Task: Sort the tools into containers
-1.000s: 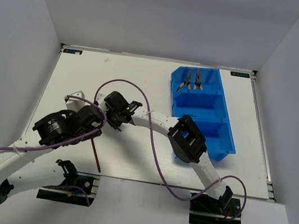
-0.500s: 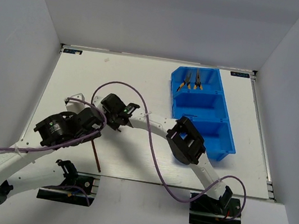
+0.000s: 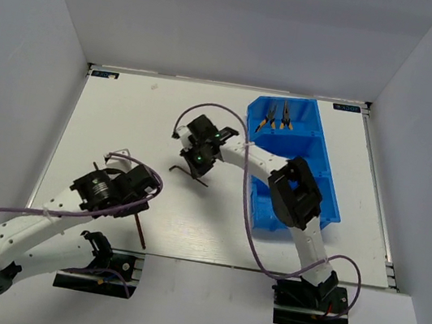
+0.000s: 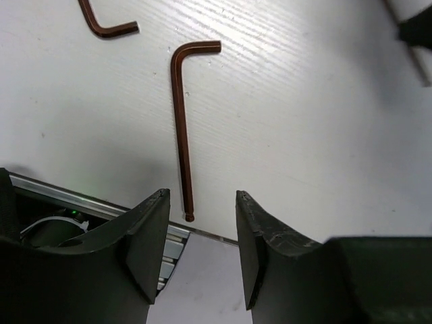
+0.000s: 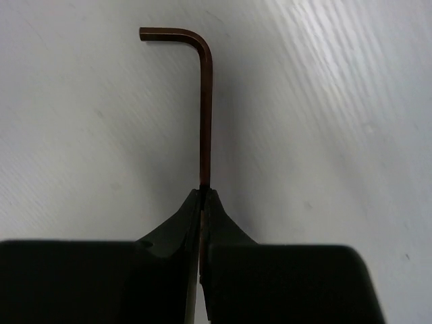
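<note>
Two pliers in far compartment of blue bin; right fingers clamped on hex key, left fingers apart

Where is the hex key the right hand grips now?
The right wrist view shows the hex key pinched by its long shank in the right hand; from above, that is just left of the blue bin, level with its near compartment.
</note>
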